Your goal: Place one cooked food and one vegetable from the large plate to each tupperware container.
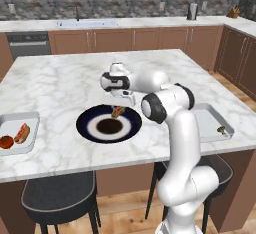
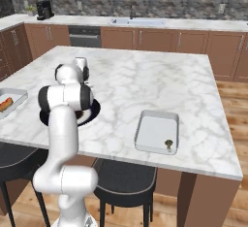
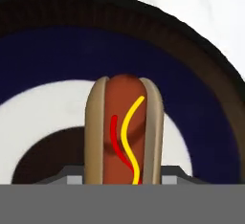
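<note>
White marble worktop (image 1: pixel 65 85) carries all items under inspection. Plate (image 1: pixel 87 128) sits near the front edge of the worktop, at its middle, dark navy rim, white ring, brown centre. Pincer (image 1: pixel 120 109) hangs over the plate's far right portion, arm reaching forward and bent down from above. Hot dog (image 3: pixel 123 129) stands between the pincer tips in the hand view, bun on both sides, sausage streaked with a red line and a yellow line; the tips press against the bun's two flanks at its lower end, so the pincer is pinching the hot dog. In the left base view the same hot dog shows as a small orange piece directly beneath the pincer, over the plate's white ring; whether it rests on the plate or is raised off it cannot be told. Left tray (image 1: pixel 31 115) lies at the worktop's left front edge, well apart from the plate, and holds a second hot dog (image 1: pixel 22 133) with a round red item (image 1: pixel 6 142) just beside it, possibly a tomato. Right tray (image 2: pixel 145 143) lies near the right front edge, well apart from the plate, and holds one small dark greenish item (image 2: pixel 168 144) at its near right corner; too small to identify. Two dark stools (image 1: pixel 59 193) stand under the front edge of the worktop. Sink (image 1: pixel 86 23) and brown cabinets (image 1: pixel 140 39) line the back wall.
</note>
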You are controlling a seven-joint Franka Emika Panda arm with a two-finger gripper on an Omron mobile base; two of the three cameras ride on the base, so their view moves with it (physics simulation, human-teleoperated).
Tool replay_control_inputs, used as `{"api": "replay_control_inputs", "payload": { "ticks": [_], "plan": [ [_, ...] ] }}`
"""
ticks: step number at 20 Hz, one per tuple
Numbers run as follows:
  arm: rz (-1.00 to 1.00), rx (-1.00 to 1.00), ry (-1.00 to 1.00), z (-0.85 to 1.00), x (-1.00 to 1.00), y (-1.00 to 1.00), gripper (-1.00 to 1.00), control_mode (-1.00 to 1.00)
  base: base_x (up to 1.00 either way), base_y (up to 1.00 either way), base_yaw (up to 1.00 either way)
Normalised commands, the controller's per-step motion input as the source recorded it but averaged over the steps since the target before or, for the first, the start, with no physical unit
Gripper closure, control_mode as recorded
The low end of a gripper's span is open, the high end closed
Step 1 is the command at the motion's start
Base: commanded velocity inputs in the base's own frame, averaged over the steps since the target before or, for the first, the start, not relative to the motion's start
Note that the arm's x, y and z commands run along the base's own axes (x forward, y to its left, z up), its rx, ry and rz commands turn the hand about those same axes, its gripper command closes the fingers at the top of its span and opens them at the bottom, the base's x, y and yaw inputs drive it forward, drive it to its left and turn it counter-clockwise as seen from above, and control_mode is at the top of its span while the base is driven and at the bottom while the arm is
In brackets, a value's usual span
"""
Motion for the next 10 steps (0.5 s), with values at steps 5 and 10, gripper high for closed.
{"api": "replay_control_inputs", "payload": {
  "ticks": [5, 10],
  "plan": [
    [0.45, 0.00, -0.03, 0.48, -0.13, -0.99, 1.00, -1.00, 0.00, 0.00, 0.00],
    [0.48, -0.05, 0.00, 0.37, -0.16, -1.00, 1.00, -1.00, 0.00, 0.00, 0.00]
  ]
}}
